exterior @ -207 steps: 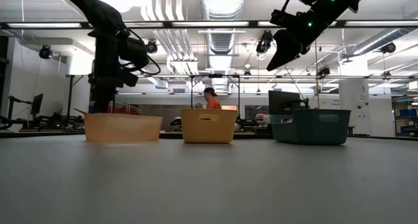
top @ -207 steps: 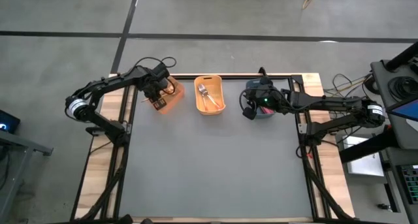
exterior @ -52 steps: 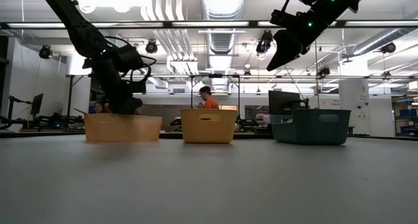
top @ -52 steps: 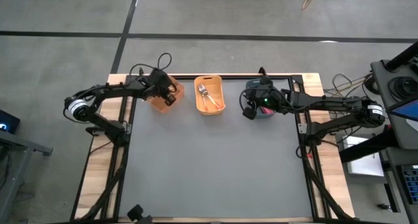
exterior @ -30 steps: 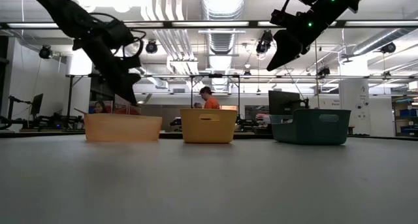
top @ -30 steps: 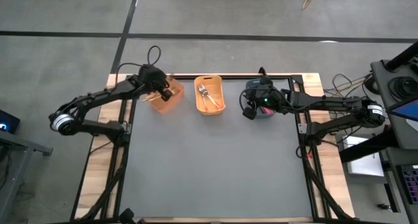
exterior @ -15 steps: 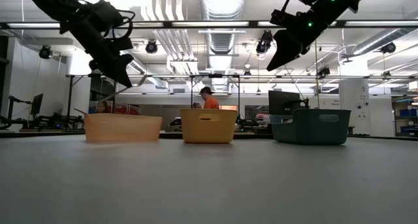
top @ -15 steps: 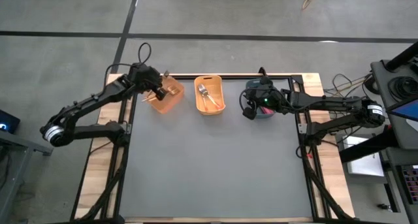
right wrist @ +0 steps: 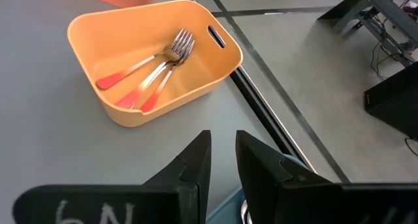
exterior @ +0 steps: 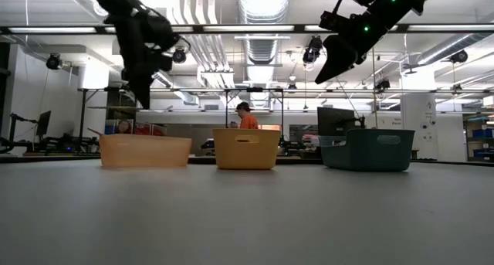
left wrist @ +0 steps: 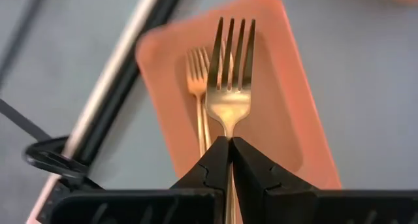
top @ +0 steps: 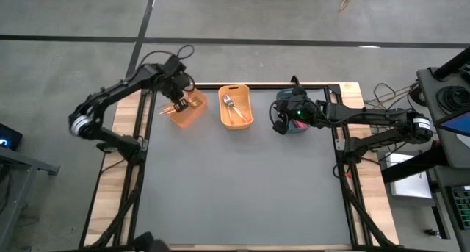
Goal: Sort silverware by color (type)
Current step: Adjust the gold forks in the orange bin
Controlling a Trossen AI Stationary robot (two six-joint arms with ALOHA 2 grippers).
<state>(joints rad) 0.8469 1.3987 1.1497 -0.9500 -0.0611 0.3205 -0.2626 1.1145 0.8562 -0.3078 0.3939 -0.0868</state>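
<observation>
Gold fork (left wrist: 230, 93) pinched upright in left pincer (left wrist: 228, 160), above salmon bin (left wrist: 294, 113).

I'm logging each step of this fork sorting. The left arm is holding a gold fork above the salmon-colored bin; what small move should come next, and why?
Probably lower it a little and open the fingers. The left gripper is shut on a gold fork, tines pointing away, directly over the salmon bin, where another gold fork already lies. It hangs well above the bin in the low view, so a drop could bounce.
</observation>
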